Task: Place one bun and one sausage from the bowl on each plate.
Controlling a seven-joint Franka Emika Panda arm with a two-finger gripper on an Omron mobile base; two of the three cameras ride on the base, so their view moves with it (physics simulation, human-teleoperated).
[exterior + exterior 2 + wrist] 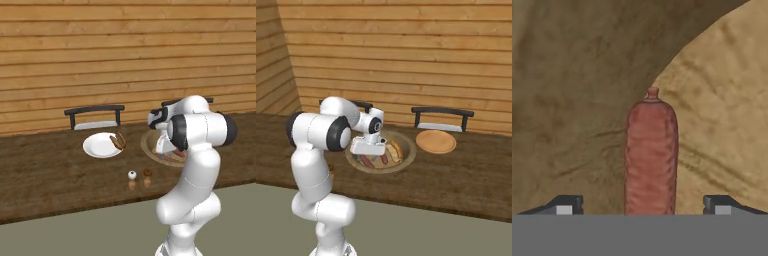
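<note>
My gripper (642, 206) is down in the tan bowl (408, 151), open, with one dark fingertip on each side of a red-brown sausage (651, 155) and a clear gap at both sides. From the right base view, the hand (368, 150) hangs over the bowl's left half, above more sausages (384, 159) and a bun (395, 149). A white plate (95, 146) to the left holds a bun at its right edge. To the right of the bowl lies a flat tan plate (436, 142), bare.
Two small shakers, one white-topped (132, 175) and one brown-topped (148, 173), stand on the dark wooden counter (45, 175) in front of the white plate and bowl. Two dark chairs (95, 116) (442, 118) stand behind the counter against the plank wall.
</note>
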